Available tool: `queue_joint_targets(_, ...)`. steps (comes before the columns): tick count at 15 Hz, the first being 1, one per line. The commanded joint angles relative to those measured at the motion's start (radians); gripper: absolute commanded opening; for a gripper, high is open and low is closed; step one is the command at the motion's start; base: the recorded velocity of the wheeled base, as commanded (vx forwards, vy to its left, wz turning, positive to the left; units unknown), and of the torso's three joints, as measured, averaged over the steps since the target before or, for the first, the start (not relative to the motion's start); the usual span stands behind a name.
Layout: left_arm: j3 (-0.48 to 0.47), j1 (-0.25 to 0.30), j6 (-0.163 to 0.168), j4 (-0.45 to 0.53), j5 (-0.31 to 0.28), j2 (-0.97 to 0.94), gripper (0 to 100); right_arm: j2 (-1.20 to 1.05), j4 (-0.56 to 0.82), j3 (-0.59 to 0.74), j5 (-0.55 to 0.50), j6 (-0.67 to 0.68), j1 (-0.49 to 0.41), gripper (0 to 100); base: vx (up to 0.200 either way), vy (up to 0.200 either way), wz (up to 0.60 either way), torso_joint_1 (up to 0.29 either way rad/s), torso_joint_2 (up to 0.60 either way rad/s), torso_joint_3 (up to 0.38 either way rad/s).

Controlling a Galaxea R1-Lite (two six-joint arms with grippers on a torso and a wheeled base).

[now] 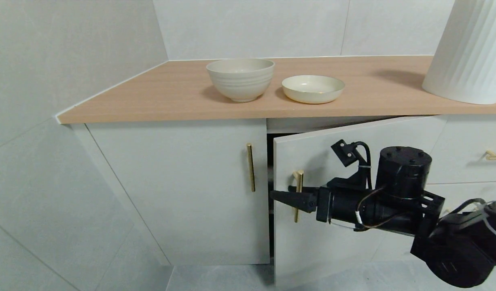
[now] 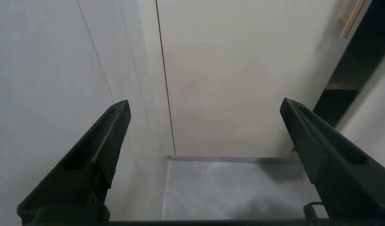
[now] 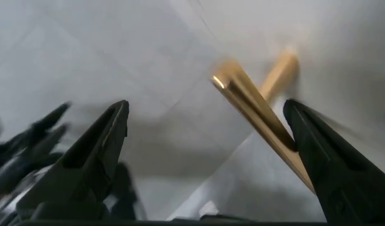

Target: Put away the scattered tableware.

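Note:
A deep cream bowl (image 1: 240, 79) and a shallow cream dish (image 1: 312, 88) stand side by side on the wooden countertop (image 1: 151, 97). Below them the right cabinet door (image 1: 345, 161) hangs slightly ajar. My right gripper (image 1: 286, 194) is open at that door's gold handle (image 1: 298, 194). In the right wrist view the gold handle (image 3: 261, 119) runs between the spread fingers of the right gripper (image 3: 205, 107), close to one of them. My left gripper (image 2: 205, 107) is open and holds nothing, low down facing the closed left cabinet door (image 2: 242, 75).
The left door (image 1: 179, 182) is closed, with its own gold handle (image 1: 251, 167). A tall white ribbed container (image 1: 470, 52) stands at the counter's right end. A drawer with a gold handle (image 1: 494, 155) lies right of the ajar door. Tiled walls enclose the left side.

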Motion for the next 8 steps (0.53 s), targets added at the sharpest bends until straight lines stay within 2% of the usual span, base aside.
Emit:
queue_joint_targets(1, 0.000, 0.000, -0.001, 0.000, 0.000, 0.000, 100, -0.135, -0.005, 0.067, 0.034, 0.000, 0.001, 100, 0.000, 0.000, 0.00, 0.000, 0.00, 0.000)
queue_joint_targets(4, 0.000, 0.000, -0.001, 0.000, 0.000, 0.000, 100, -0.214, -0.003, 0.182, 0.056, -0.002, 0.021, 100, 0.000, 0.000, 0.00, 0.000, 0.00, 0.000)
queue_joint_targets(8, 0.000, 0.000, -0.001, 0.000, 0.000, 0.000, 100, -0.215, -0.005, 0.196, 0.062, -0.002, 0.021, 100, 0.000, 0.000, 0.00, 0.000, 0.00, 0.000)
